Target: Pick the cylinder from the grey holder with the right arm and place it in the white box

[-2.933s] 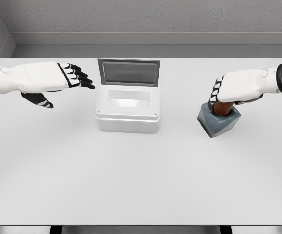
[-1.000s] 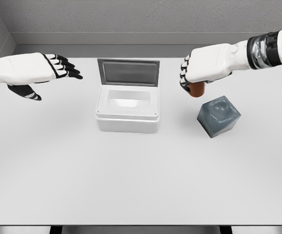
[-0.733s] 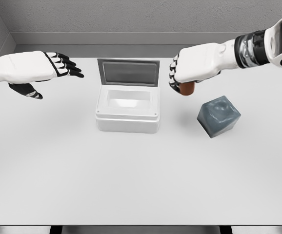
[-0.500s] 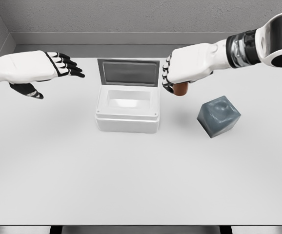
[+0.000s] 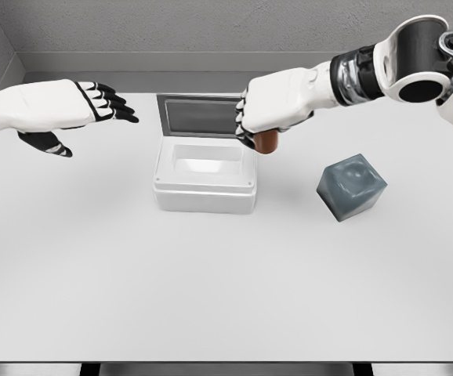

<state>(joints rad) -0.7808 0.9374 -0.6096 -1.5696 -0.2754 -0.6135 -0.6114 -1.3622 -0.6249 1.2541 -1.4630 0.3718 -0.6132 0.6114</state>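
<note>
**Operator:** Carrying the short reddish-brown cylinder [image 5: 267,142] in my right hand [image 5: 267,110], fingers clamped around its top so only the lower end shows beneath them. It hangs in the air just at the right rim of the open white plastic box [image 5: 204,177], whose lid stands upright at the back.

**Observer:** And the dark grey cube-shaped holder [image 5: 351,186]?

**Operator:** Empty, sitting on the white table [image 5: 226,290] well to the right of the box, its round socket bare. The pick is done, I'd say; what remains is the placement.

**Observer:** How do you want to finish it?

**Operator:** I'd bring the hand further left until the cylinder sits over the middle of the cavity, not over the rim. Then lower it with the cylinder upright and release only once it is down inside the walls. Letting go from here, I judge it could strike the right edge and tumble onto the table.

**Observer:** The other arm?

**Operator:** My left hand [image 5: 70,110] hovers off to the left of the box, fingers spread, holding nothing. It's well apart from the path.
</note>
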